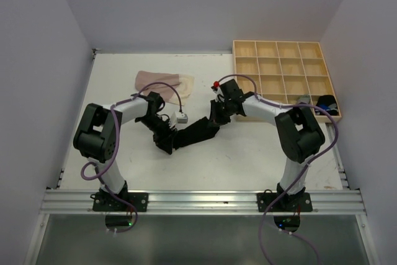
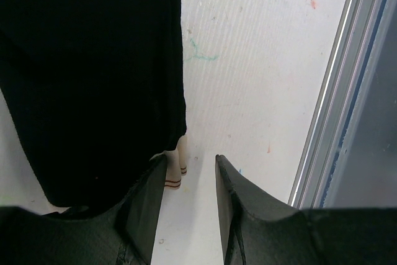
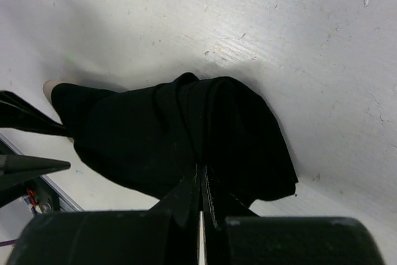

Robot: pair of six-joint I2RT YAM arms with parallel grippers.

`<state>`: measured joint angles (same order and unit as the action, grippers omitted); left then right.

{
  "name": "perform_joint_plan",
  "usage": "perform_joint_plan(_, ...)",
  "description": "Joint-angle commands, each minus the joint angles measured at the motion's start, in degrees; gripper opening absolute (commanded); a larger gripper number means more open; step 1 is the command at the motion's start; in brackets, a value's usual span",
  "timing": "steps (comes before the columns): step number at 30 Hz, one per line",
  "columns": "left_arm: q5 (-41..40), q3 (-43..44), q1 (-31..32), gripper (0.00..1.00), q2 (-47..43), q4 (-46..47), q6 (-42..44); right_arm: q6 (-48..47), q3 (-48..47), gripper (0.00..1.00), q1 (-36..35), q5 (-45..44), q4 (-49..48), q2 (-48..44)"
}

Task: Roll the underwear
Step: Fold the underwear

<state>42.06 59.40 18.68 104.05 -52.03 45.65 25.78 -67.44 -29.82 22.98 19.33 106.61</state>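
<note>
Black underwear [image 1: 195, 133] lies as one long strip on the table [image 1: 248, 153], out to the left of the wooden tray [image 1: 278, 42] and nearer the arms than the tray is. It is one of four cloth pieces in view.

A second piece, pale beige-pink [image 1: 166, 82], lies flat, well to the left of the tray and level with its middle rows. A third, grey [image 1: 304, 99], sits in a compartment of the tray's nearest row. The fourth is a dark bundle [image 1: 327, 102] at the tray's near right corner; I cannot tell whether it is inside the corner compartment. The tray is the only one, with square compartments four across, and the rest that can be seen hold nothing.

Two arms work the black strip. The right gripper [image 3: 201, 175], just left of the tray's near left corner, has its fingers pressed together on a fold at that end. The left gripper [image 2: 191, 162], at the strip's far end from the tray, stands partly apart, with bare table and a beige edge showing in the gap and the black cloth against its left finger.

The table is white and lightly scuffed, with a metal rail [image 1: 205, 200] along its near edge and plain pale walls on three sides.
</note>
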Motion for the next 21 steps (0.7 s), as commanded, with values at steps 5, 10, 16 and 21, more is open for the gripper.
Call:
perform_joint_plan(5,-18.6,-4.9,0.1,0.45,4.1,3.1,2.7,-4.1,0.2,0.0,0.3,-3.0,1.7,-1.0)
perform_joint_plan(10,-19.0,-6.0,0.1,0.45,3.6,2.9,3.0,-5.8,1.3,0.0,0.2,-5.8,1.7,1.8)
perform_joint_plan(16,-19.3,-6.4,0.1,0.45,3.3,2.9,3.0,-6.2,0.8,0.0,0.0,-5.9,1.1,3.9)
perform_joint_plan(21,-16.3,-4.9,0.1,0.46,1.1,1.9,3.0,-6.1,0.7,0.0,-1.0,-5.3,0.8,3.6)
